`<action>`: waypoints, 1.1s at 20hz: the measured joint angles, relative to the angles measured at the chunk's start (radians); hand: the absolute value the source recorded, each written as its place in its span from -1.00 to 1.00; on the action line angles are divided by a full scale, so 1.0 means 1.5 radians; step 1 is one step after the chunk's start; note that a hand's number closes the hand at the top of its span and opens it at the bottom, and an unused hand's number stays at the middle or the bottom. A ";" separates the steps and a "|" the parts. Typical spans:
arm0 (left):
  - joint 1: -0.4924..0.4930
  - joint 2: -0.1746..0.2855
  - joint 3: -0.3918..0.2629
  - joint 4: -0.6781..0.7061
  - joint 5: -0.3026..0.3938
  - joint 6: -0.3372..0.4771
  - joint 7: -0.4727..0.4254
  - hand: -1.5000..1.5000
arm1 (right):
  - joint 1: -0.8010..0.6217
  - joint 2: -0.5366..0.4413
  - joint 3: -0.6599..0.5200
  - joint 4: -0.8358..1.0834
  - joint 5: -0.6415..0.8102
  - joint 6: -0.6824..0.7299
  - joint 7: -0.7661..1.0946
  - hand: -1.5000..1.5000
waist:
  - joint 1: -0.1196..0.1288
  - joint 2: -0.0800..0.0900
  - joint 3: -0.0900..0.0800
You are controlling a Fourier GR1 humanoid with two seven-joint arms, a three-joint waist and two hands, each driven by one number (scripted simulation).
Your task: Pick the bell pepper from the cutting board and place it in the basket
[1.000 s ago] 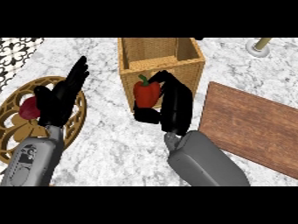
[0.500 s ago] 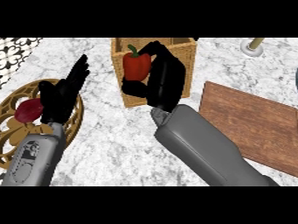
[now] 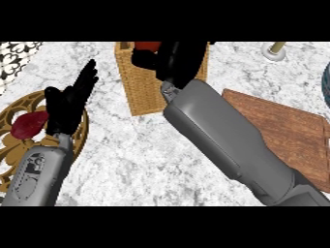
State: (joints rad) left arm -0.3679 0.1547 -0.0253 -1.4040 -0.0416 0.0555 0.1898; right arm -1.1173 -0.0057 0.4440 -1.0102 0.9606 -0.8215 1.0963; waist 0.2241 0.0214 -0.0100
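The bell pepper [image 3: 147, 46] is held over the basket [image 3: 142, 93] in the curled fingers of the right hand [image 3: 180, 60], so lowering and release are judged due next.

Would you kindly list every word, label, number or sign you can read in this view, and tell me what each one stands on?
Left forearm: a small dark marking, too blurred to read.
No other text shows: none on the basket, the cutting board, or the bell pepper held in the right hand.
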 measured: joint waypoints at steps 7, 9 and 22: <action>0.000 0.001 0.005 0.008 -0.001 0.003 -0.005 0.00 | -0.105 0.000 -0.040 0.126 0.022 0.016 0.043 1.00 | -0.005 0.002 -0.001; -0.002 0.004 0.008 0.011 0.000 0.002 -0.007 0.00 | -0.129 0.000 -0.044 0.164 0.024 0.020 0.052 1.00 | -0.005 0.004 -0.001; -0.016 0.009 0.021 0.023 0.001 0.004 -0.015 0.00 | -0.199 0.001 -0.065 0.354 -0.013 0.008 0.083 1.00 | -0.013 0.010 0.001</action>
State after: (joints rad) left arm -0.3918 0.1676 0.0060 -1.3698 -0.0401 0.0620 0.1667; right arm -1.4157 -0.0046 0.3467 -0.4798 0.9405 -0.8098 1.2206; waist 0.2039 0.0368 -0.0079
